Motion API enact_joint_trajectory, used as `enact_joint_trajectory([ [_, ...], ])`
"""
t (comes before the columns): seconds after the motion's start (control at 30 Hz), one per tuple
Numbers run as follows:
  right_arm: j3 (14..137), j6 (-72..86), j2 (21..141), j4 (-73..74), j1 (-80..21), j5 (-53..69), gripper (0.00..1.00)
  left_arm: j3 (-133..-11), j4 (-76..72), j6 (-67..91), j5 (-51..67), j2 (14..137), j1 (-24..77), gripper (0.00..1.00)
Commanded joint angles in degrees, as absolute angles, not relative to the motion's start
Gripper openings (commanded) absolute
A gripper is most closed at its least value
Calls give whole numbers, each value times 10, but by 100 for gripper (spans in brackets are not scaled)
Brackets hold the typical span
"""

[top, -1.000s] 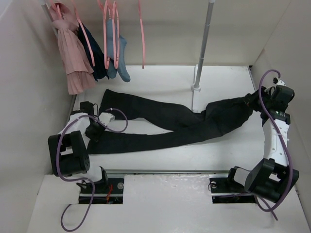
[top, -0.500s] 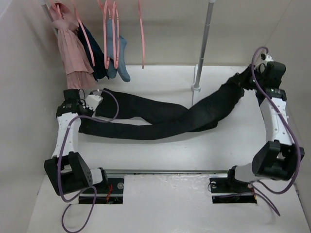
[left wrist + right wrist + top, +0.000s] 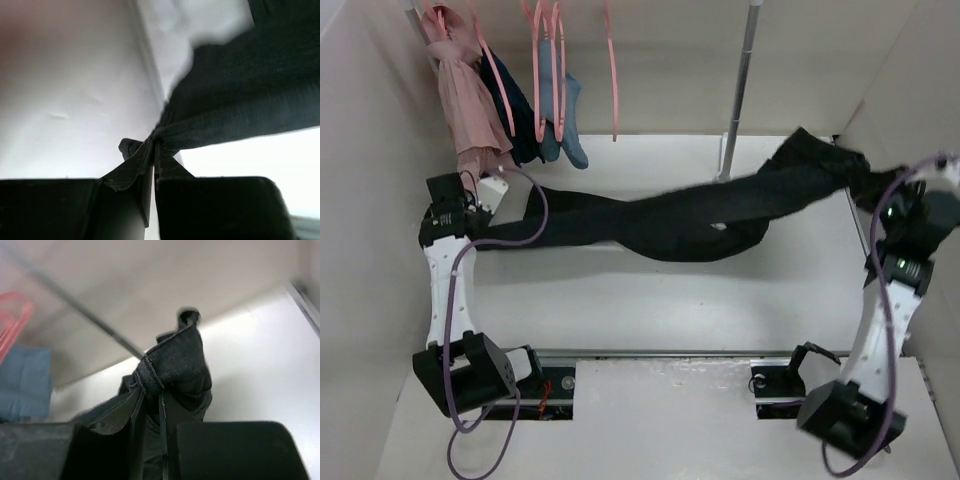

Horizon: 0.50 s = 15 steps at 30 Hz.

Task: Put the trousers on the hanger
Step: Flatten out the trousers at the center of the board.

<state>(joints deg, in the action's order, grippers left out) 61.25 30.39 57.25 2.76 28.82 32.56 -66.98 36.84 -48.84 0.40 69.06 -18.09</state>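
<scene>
- Top view: the long black soft-fabric trousers (image 3: 700,215) are strung out across the white table (image 3: 670,310), one end in each gripper.
- The left gripper (image 3: 492,205) is at the far left, close by the side wall, with the left end of the trousers bunched against it.
- The right gripper (image 3: 880,195) is at the far right with the other end, where the cloth fans out wide.
- The middle of the trousers sags low and crosses in front of the foot of the grey metal pole (image 3: 740,90).
- The thin pink plastic hanger (image 3: 613,80) hangs bare at the back, well apart from the trousers and from both grippers.
- To its left, more pink hangers carry a light-blue garment (image 3: 570,120), a navy garment (image 3: 520,120) and a pink garment (image 3: 465,110).
- Left wrist view: the left gripper (image 3: 152,146) has its fingers pressed together on a tight pinch of the trousers (image 3: 250,90), and the cloth runs off taut to the upper right.
- Right wrist view: the right gripper (image 3: 150,390) is clamped just as tight, with a gathered fold of the trousers (image 3: 180,365) standing up above the fingertips.
- A pink hanger loop (image 3: 12,315) and the light-blue garment (image 3: 22,375) show blurred at the left edge; which hanger it is, I can't tell.
</scene>
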Motion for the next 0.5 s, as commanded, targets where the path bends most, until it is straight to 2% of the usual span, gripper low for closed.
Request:
enact_joint_trajectory([
  [0.0,412,469,480,72,335,147,0,-586,375,-513,-35,693,-184,0],
  [0.07,304,531,462,113,351,36,0,-539,368,-513,-41,693,-184,0],
  [0.2,196,615,400,91,376,35,0,-509,368,-525,-49,693,-184,0],
  [0.37,185,622,376,131,376,-3,0,-491,374,-539,-62,682,-184,0],
  [0.47,185,654,363,143,376,-11,4,-473,381,-555,-74,676,-184,0],
])
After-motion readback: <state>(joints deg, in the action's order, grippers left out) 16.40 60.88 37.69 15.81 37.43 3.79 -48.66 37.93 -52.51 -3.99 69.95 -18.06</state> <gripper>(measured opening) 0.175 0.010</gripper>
